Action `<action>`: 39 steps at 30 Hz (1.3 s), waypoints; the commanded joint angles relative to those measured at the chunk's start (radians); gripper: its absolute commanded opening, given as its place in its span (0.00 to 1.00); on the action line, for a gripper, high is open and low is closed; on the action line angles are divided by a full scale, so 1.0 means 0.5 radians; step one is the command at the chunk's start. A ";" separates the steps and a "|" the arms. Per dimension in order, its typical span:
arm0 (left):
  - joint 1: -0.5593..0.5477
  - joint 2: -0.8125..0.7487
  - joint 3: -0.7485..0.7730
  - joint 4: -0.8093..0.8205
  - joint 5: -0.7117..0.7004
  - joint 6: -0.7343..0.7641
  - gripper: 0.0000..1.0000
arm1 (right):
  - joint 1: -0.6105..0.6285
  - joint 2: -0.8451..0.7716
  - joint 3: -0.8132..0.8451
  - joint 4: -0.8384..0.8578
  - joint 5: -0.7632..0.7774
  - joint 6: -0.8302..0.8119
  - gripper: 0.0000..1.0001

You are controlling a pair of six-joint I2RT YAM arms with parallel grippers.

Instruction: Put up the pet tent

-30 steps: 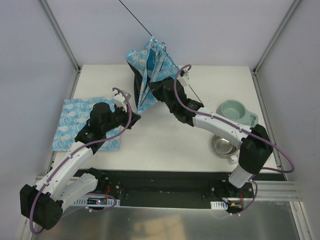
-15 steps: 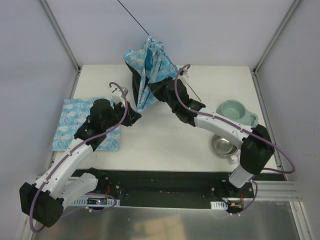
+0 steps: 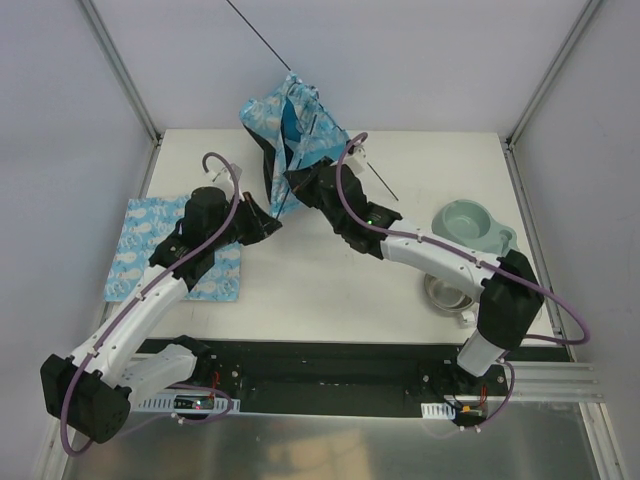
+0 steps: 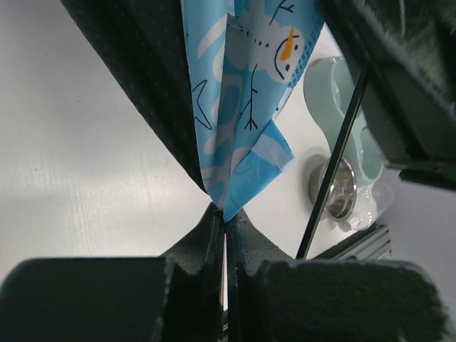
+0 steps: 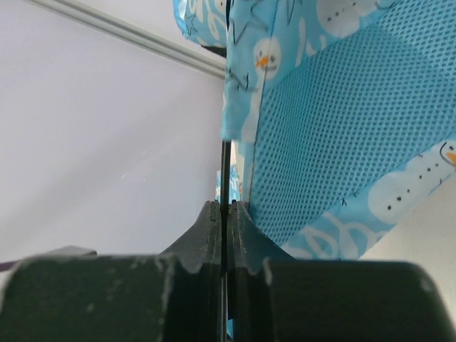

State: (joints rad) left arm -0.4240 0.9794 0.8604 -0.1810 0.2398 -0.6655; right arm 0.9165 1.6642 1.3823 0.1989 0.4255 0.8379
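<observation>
Though limp, blue snowman-print pet tent (image 3: pixel 305 125), 2 black poles (image 3: pixel 256 32)

The pet tent (image 3: pixel 305 130), collapsed blue snowman-print fabric (dark lining showing), hangs bunched at upper centre, a black pole (image 3: pixel 255 32) jutting up-left.

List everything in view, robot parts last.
pet tent: 1, blue with white snowman print, collapsed, held up over the table's far middle
tent pole: 2 seen, black, one juts past the tent top, one slants right of it
mat: 1, same blue print, flat at left
pet bowl: 1, pale green, right
steel bowl: 1, silver, near right, partly under the right arm
table: 1, white
left gripper: 1, black, shut on the tent's lower corner
right gripper: 1, black, shut on a tent pole
</observation>
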 commanded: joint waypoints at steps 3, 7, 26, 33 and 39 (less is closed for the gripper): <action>-0.017 0.008 0.160 -0.052 -0.029 -0.276 0.00 | 0.060 0.056 0.070 0.007 0.210 -0.172 0.00; -0.017 0.029 0.187 -0.052 0.017 -0.326 0.00 | 0.094 0.092 0.098 0.007 0.217 -0.200 0.00; -0.017 0.035 0.141 -0.058 -0.160 -0.255 0.00 | 0.121 -0.104 -0.046 -0.109 -0.354 -0.390 0.34; -0.017 0.044 0.132 -0.074 -0.216 -0.231 0.00 | 0.124 -0.174 -0.111 -0.116 -0.501 -0.381 0.39; -0.017 0.041 0.126 -0.086 -0.259 -0.221 0.00 | 0.124 -0.230 -0.172 -0.088 -0.584 -0.351 0.40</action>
State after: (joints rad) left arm -0.4267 1.0023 0.8974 -0.2493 0.1635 -0.7929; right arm 0.9726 1.6108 1.3231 0.1509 0.1883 0.6685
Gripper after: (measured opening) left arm 0.020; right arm 0.395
